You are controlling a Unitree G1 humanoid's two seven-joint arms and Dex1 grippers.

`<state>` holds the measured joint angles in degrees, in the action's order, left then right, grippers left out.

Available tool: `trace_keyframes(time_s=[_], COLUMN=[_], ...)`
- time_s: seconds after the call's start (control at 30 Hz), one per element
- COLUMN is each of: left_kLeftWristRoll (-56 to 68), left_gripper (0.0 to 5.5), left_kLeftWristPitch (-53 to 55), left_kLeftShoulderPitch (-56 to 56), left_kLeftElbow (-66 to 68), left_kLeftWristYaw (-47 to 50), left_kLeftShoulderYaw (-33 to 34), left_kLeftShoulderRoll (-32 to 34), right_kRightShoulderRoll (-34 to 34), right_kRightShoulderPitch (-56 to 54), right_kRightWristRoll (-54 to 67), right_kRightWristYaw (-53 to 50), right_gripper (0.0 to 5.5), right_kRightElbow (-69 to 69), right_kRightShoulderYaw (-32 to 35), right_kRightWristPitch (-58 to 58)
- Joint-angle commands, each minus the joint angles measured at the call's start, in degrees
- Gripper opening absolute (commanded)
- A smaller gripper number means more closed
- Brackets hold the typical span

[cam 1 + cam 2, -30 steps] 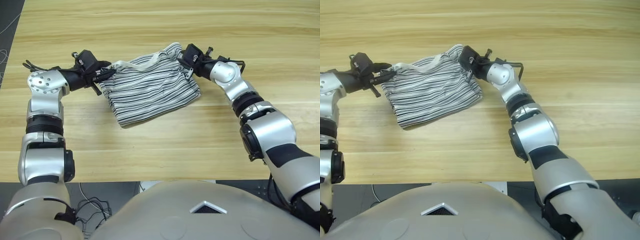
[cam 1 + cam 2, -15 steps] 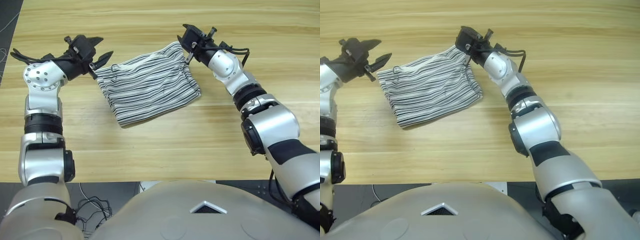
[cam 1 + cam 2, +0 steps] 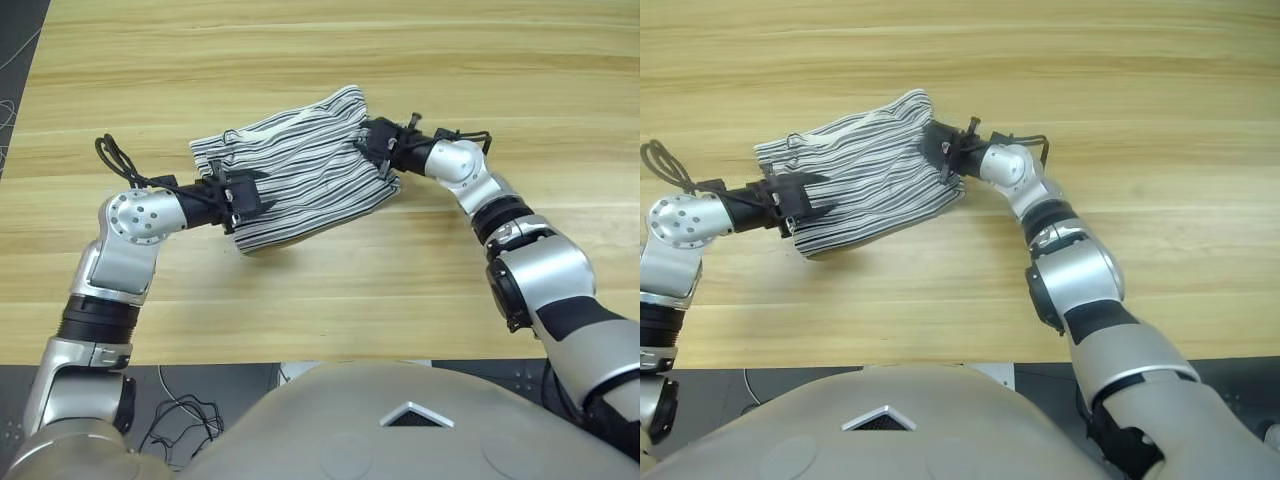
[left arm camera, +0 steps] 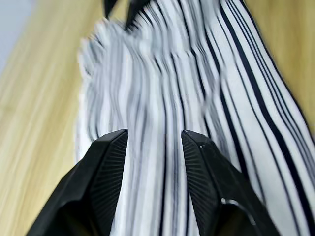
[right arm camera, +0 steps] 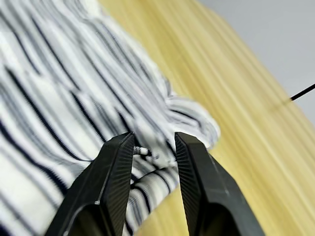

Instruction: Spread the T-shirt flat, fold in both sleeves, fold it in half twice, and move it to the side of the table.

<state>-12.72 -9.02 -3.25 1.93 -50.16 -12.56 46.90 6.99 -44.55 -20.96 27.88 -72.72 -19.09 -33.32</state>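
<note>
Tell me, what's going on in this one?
The robot is working on a striped T-shirt, already folded into a compact bundle on the table. Its left tool is at the bundle's near-left edge and its right tool at the right edge, both open against the fabric. The shirt is not yet at the table's side.

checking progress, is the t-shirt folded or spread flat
Folded. The striped T-shirt lies as a compact layered bundle on the table, no sleeves sticking out.

Wooden table [image 3: 450, 60]; folded T-shirt [image 3: 300, 170]
</note>
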Motion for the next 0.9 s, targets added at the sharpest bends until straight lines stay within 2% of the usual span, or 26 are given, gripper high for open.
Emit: trace_keyframes(time_s=[0.03, 0.17, 0.23, 0.3, 0.37, 0.47, 0.57, 0.67, 0.8, 0.9], left_kLeftWristRoll=[-11.48, -19.37, -22.25, -27.0, -31.49, -39.34, -46.89, -55.06, -65.61, -69.29], left_gripper=[2.0, 2.0, 2.0, 2.0, 2.0, 2.0, 2.0, 2.0, 2.0, 2.0], left_kLeftWristPitch=[-2.1, -4.53, -6.61, -10.89, -16.74, -25.93, -32.22, -36.19, -37.38, -35.97], left_kLeftShoulderPitch=[3.8, 6.18, 5.42, 1.28, -3.34, -10.59, -17.2, -24.51, -27.62, -28.33], left_kLeftElbow=[-2.7, -4.89, -5.22, -4.38, -3.33, 0.22, 8.2, 14.51, 15.54, 16.24], left_kLeftWristYaw=[-0.01, -1.0, -0.67, 3.09, 9.09, 20.61, 30.35, 43.09, 61.11, 68.0], left_kLeftShoulderYaw=[-5.02, -9.02, -9.59, -9.84, -10.28, -11.51, -13.26, -15.29, -19.46, -20.85], left_kLeftShoulderRoll=[5.46, 8.93, 10.73, 11.57, 11.06, 10.22, 11.64, 12.05, 11.99, 12.71], right_kRightShoulderRoll=[2.28, 6.18, 8.74, 12.7, 16.99, 22.41, 25.36, 26.23, 21.15, 20.68], right_kRightShoulderPitch=[2.16, 4.37, 6.95, 12.97, 21.34, 33.78, 40.56, 44.47, 46.26, 45.88], right_kRightWristRoll=[-5.07, -6.45, -4.57, -0.25, 6.56, 18.05, 26.59, 31.13, 33.58, 36.18], right_kRightWristYaw=[0.0, 3.18, 8.56, 17.38, 26.5, 35.86, 40.31, 42.06, 37.85, 37.42], right_gripper=[1.5, 1.5, 1.5, 1.5, 1.5, 1.5, 1.5, 1.5, 1.5, 1.5], right_kRightElbow=[-0.37, 1.51, 4.99, 15.24, 32.6, 60.17, 75.76, 83.1, 85.32, 87.81], right_kRightShoulderYaw=[-4.35, -6.76, -6.71, -6.34, -6.24, -7.42, -9.15, -10.54, -11.77, -10.54], right_kRightWristPitch=[1.53, 0.19, -0.88, -0.58, 5.47, 21.01, 34.2, 42.02, 47.35, 49.72])
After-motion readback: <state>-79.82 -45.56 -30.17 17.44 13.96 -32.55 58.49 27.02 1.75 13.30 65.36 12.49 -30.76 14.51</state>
